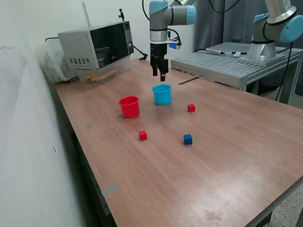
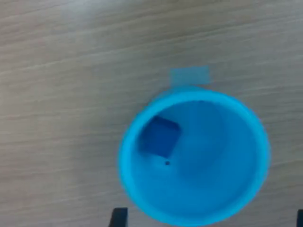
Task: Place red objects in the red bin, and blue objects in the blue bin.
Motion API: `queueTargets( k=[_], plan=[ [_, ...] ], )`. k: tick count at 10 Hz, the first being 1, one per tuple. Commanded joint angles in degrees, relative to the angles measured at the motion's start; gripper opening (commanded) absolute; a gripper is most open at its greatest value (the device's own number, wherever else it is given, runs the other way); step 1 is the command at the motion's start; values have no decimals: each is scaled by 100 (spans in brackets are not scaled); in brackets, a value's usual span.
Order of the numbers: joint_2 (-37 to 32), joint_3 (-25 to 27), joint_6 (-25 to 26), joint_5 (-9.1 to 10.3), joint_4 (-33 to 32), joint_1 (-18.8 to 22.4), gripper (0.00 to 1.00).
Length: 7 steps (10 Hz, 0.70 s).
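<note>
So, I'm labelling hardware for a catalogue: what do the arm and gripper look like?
The arm has silver tubular links, light blue joint caps and a black cable looping above. The gripper is black with two short fingers; a small blue-lit module sits beside the wrist.

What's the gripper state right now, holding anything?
Gripper: above the round light blue plastic cup, holding nothing; finger tips at the wrist view's edge stand wide apart, so open. A small dark blue cube lies inside the cup.

A robotics lab: two arms (image 1: 167,14), microwave (image 1: 96,44), workbench (image 1: 229,161).
</note>
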Motion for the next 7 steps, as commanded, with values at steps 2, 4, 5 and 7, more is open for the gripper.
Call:
queueTargets(
  k=[2, 4, 5, 7],
  plan=[
    [-51, -23, -268, -20, 31, 1569, 100],
    [-68, -94, -979, 6, 110, 2196, 100],
    [-68, -137, -1182, 15, 102, 2407, 100],
    [-68, -226, -1987, 41, 110, 2750, 100]
  ],
)
